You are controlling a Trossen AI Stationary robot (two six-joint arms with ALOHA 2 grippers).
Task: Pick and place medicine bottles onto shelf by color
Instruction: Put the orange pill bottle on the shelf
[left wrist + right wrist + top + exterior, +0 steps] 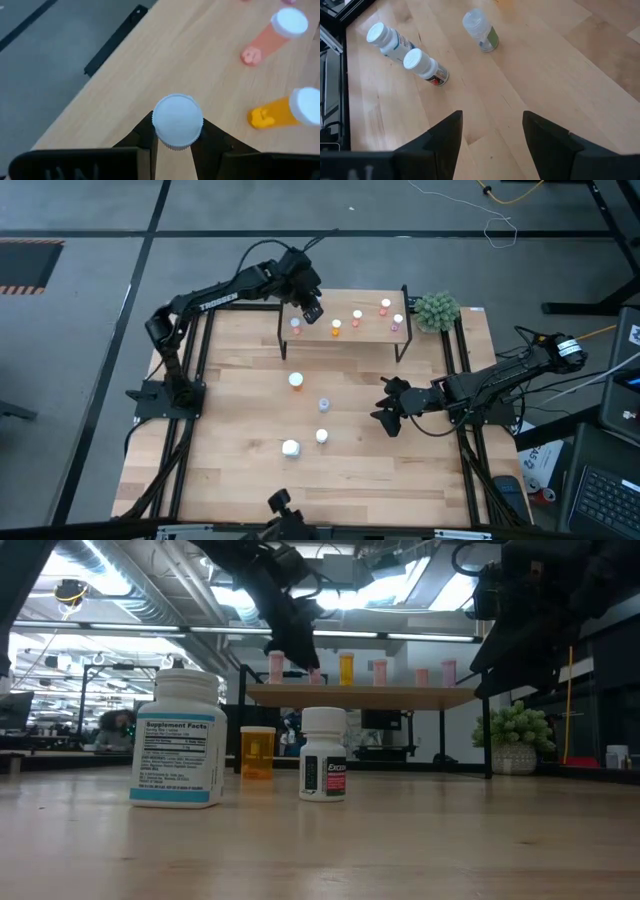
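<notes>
Light wood runs under everything here: the tabletop [240, 470] and the small raised shelf [370, 332] on its black legs at the far side. My left gripper [172, 137] is over the shelf's left end, fingers drawn in narrow on a white-capped bottle [177, 121]; the cap sits squarely between my two fingertips, and the body below it is hidden from me, so I cannot tell its colour. Whether its base touches the board I cannot tell either.

On the shelf beside it stand an orange bottle [282, 111] and a pink bottle [274, 35], both capped; what is inside them I cannot make out. More pink ones stand further along the board toward the green plant [437, 311].

My right gripper [492, 131] hangs over the table's right part, fingers spread and empty. Ahead of them, well apart, stand a large white bottle [386, 39], a smaller white bottle [425, 65] just beside it, and a clear-capped bottle [480, 30] further off. An orange bottle with a white cap [296, 381] stands on the table in front of the shelf.
</notes>
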